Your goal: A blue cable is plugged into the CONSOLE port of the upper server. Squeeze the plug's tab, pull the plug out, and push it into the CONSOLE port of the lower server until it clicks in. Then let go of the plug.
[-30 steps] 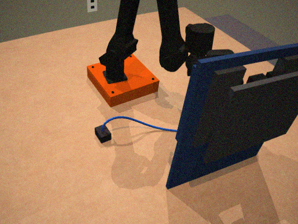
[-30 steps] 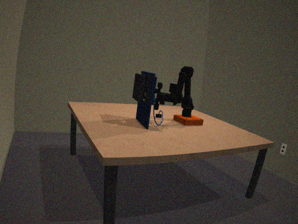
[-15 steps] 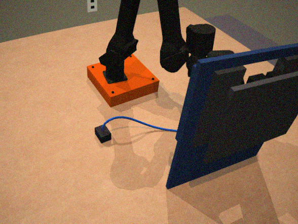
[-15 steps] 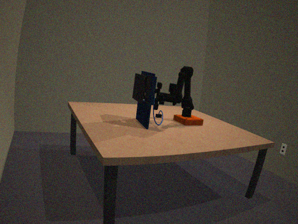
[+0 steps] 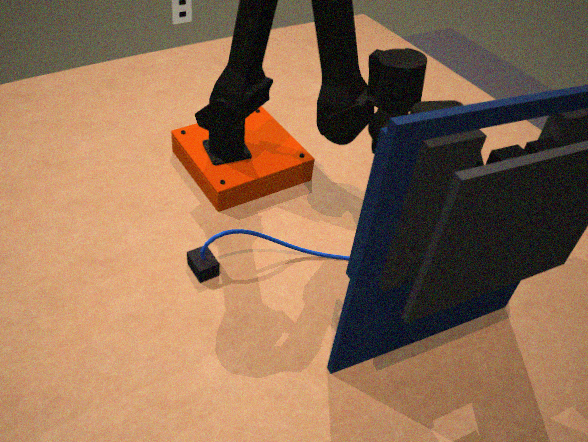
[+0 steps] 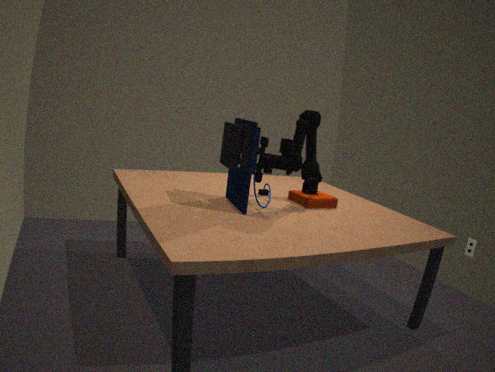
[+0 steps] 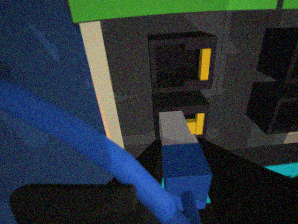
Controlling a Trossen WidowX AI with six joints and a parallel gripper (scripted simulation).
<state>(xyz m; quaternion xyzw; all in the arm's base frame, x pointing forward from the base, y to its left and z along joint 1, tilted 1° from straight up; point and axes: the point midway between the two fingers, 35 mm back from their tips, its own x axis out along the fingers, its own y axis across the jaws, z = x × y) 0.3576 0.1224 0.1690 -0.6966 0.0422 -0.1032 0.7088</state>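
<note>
Blue plug (image 7: 186, 162): here it is, right in the middle of the wrist view, pale tip overlapping the lower of two stacked ports; whether any of it is inside, I cannot tell.
Gripper (image 6: 259, 164) (image 7: 178, 145): shut on the plug, a dark finger to either side of it!
Stacked ports: the upper port (image 7: 175, 65) shows its dark recess and a yellow strip, while the lower port (image 7: 172, 102) is partly covered by the plug.
Coloured bands: green (image 7: 175, 9) runs above the ports, cyan (image 7: 284, 170) peeks out low on the right.
Blue cable (image 5: 280, 242) (image 6: 264, 207) (image 7: 80, 137): what a curve, rising from the black block (image 5: 202, 265) (image 6: 263, 192) and running towards the panel.
Blue panel (image 5: 365, 320) (image 6: 240, 189) (image 7: 40, 60): standing upright on the table (image 5: 100, 350) (image 6: 295, 231), dark boxes jutting from its back.
Arm (image 5: 342, 60) (image 6: 311, 143): up from its orange base (image 5: 285, 157) (image 6: 328, 203), bent over high, and reaching across to the panel's front.
</note>
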